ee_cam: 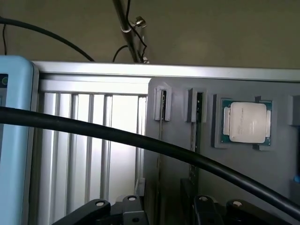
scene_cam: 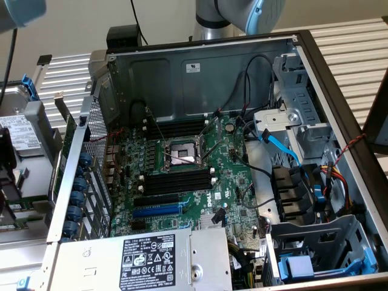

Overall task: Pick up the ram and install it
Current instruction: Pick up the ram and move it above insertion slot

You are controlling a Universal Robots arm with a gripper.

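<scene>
End effector (ee_cam: pixel 166 213): black fingers (ee_cam: pixel 112 208) stand apart at the near edge of a grey slotted tray (ee_cam: pixel 176 117). A thick black cable (ee_cam: pixel 140 140) crosses just beyond them.

Two thin, dark green-black memory sticks stand on edge in the tray's slots. The first ram stick (ee_cam: pixel 162 104) is by the tray edge that meets the ribbed aluminium surface (ee_cam: pixel 84 164). The second ram stick (ee_cam: pixel 198 108) sits between it and a square silver processor (ee_cam: pixel 247 122).

Exterior view, open computer case (scene_cam: pixel 182 73): silver power supply (scene_cam: pixel 200 254) at the near edge, then the green motherboard (scene_cam: pixel 230 182) with bare black slots (scene_cam: pixel 179 182). The grey-and-blue arm (scene_cam: pixel 242 12) is past the far wall.
</scene>
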